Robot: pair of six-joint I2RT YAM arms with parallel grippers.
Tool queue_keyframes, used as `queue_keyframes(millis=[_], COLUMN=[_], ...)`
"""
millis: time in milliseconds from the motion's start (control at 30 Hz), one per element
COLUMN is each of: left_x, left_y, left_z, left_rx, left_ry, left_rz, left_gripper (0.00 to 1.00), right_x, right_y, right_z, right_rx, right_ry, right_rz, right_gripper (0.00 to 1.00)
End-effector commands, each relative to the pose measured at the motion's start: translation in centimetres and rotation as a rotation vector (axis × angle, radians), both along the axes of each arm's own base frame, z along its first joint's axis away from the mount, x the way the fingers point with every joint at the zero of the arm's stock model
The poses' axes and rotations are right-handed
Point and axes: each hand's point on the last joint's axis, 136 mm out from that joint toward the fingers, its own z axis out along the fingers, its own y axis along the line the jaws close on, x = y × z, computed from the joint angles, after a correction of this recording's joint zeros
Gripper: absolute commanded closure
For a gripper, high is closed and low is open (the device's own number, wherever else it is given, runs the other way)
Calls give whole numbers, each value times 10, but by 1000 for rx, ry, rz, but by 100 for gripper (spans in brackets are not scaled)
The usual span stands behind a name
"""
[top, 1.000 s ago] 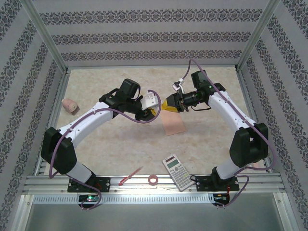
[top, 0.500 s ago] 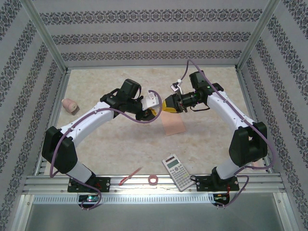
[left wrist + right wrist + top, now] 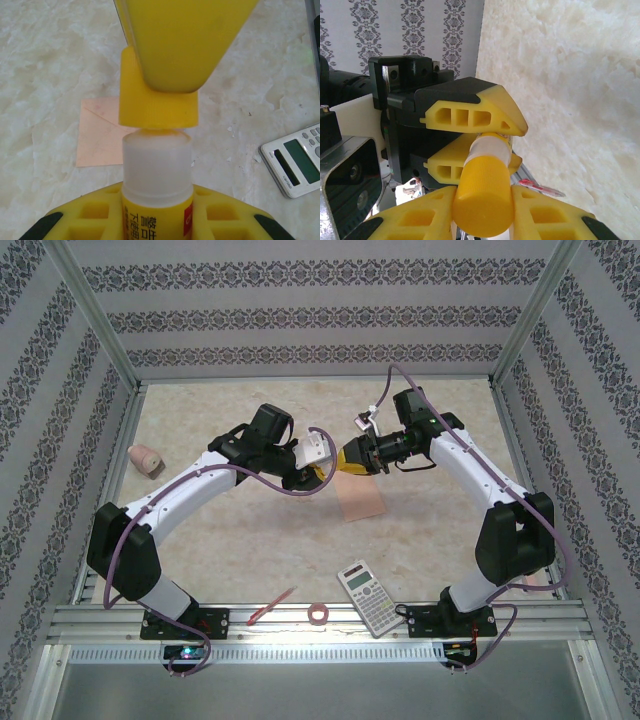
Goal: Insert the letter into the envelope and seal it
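A glue stick [image 3: 157,195] with a yellow label and a frosted white neck hangs between both arms above the table's middle. My left gripper [image 3: 322,472] is shut on its body [image 3: 490,147]. My right gripper [image 3: 346,458] is shut on its yellow cap [image 3: 482,197], which sits against the neck [image 3: 157,107]. Below them the peach envelope [image 3: 358,497] lies flat on the table, its triangular flap lines facing up [image 3: 100,135]. The letter is hidden from view.
A white calculator [image 3: 367,597] lies near the front edge, also at the right of the left wrist view [image 3: 295,160]. A red pen [image 3: 271,606] and a small tape roll [image 3: 319,614] rest by the front rail. A pink object [image 3: 146,460] sits far left.
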Motion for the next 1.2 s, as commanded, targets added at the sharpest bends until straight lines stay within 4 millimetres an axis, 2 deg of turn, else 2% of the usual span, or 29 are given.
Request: queue_keyframes(millis=[0, 1167], left_x=[-3, -6], left_y=[-7, -14], left_z=[7, 6], left_rx=[-3, -12], left_ry=[-13, 9], left_rz=[-25, -32], left_gripper=[100, 100], right_x=[-3, 3], right_y=[3, 8], right_z=[-8, -9], right_rx=[-10, -10], right_ry=[1, -10], right_rz=[23, 31], right_gripper=[72, 71])
